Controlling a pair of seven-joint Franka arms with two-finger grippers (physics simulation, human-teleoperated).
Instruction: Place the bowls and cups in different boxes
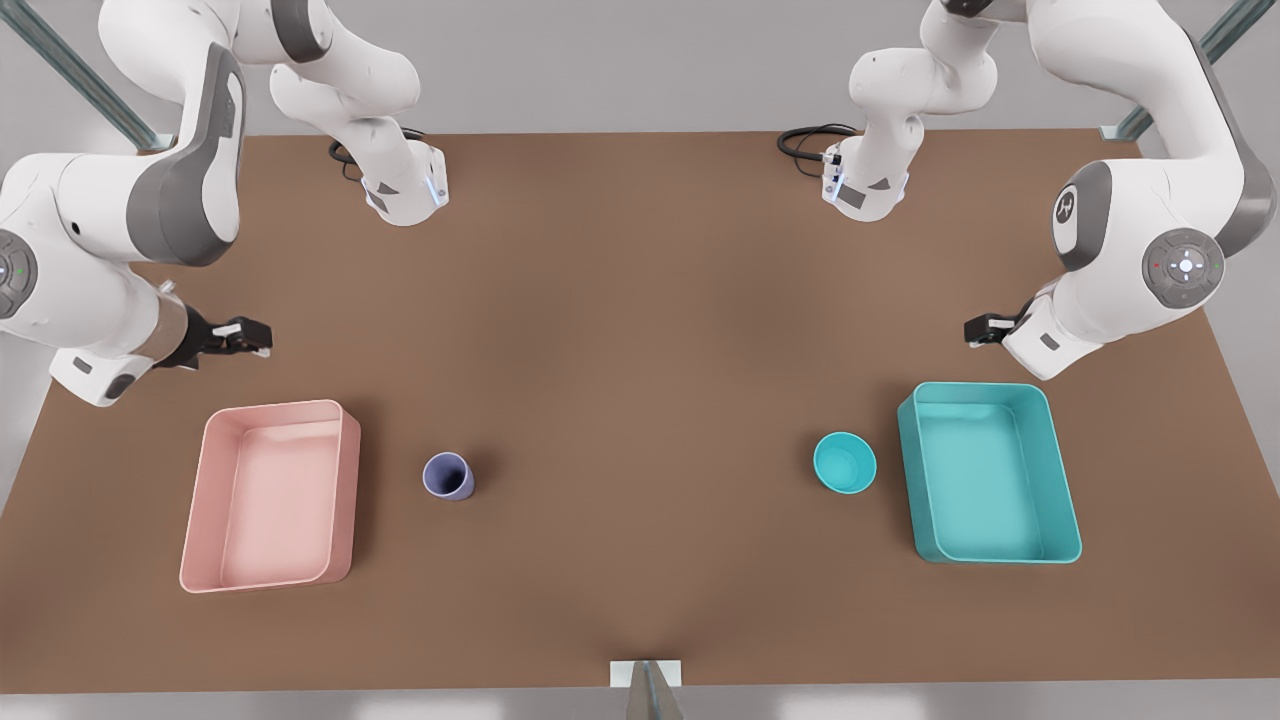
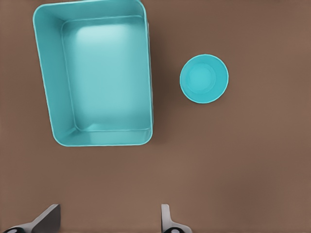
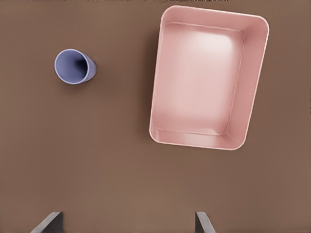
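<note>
Waiting spread-open: left gripper (image 1: 985, 330) above teal box (image 1: 1060, 470), right gripper (image 1: 250, 337) above pink box (image 1: 195, 520). Teal bowl (image 1: 845, 462) and purple cup (image 1: 448, 475) look light, rigid, slick; pinch a rim.

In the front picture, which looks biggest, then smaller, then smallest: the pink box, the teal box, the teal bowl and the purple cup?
1. The pink box and the teal box: too alike to rank.
2. The teal bowl.
3. The purple cup, smallest.

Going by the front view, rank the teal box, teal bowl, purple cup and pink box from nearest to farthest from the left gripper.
From the left gripper:
1. Teal box, just below it.
2. Teal bowl, beside that box.
3. Purple cup, across the table.
4. Pink box, at the far side.
</note>
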